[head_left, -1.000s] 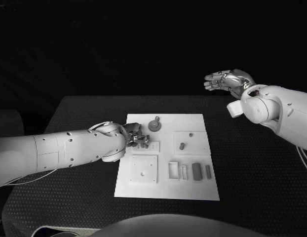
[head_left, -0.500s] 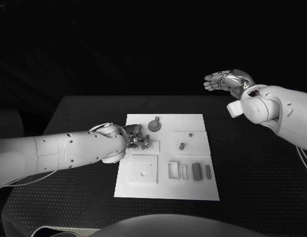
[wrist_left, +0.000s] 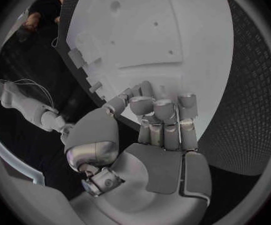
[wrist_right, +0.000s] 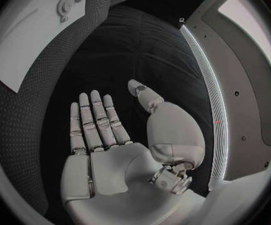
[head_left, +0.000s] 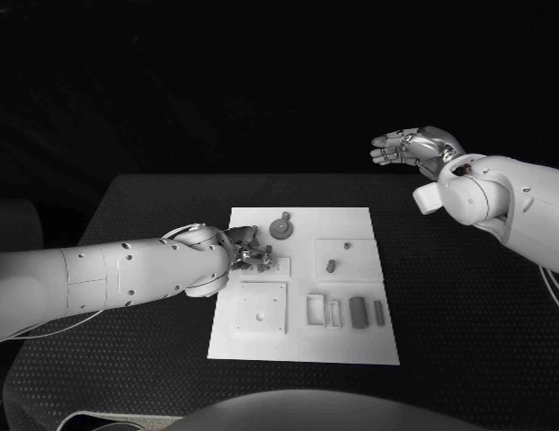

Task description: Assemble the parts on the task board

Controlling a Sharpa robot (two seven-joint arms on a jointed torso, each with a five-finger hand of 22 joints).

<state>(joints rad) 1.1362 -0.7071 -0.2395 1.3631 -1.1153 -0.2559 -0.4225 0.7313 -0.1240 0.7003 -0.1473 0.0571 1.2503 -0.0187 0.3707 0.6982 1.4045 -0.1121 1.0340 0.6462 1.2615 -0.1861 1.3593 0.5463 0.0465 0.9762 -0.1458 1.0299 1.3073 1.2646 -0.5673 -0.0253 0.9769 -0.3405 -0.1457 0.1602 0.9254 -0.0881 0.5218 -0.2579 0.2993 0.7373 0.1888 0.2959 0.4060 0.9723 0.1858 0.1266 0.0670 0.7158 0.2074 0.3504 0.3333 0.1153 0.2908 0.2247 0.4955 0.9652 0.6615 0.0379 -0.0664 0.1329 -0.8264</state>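
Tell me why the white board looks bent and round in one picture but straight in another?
In the left wrist view the fisheye lens curves the task board's straight edges around the left hand; in the head view the same board keeps straight sides. In the right wrist view the table edge bends too, behind the right hand.

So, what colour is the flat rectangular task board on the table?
White; the flat rectangular task board shows best in the head view.
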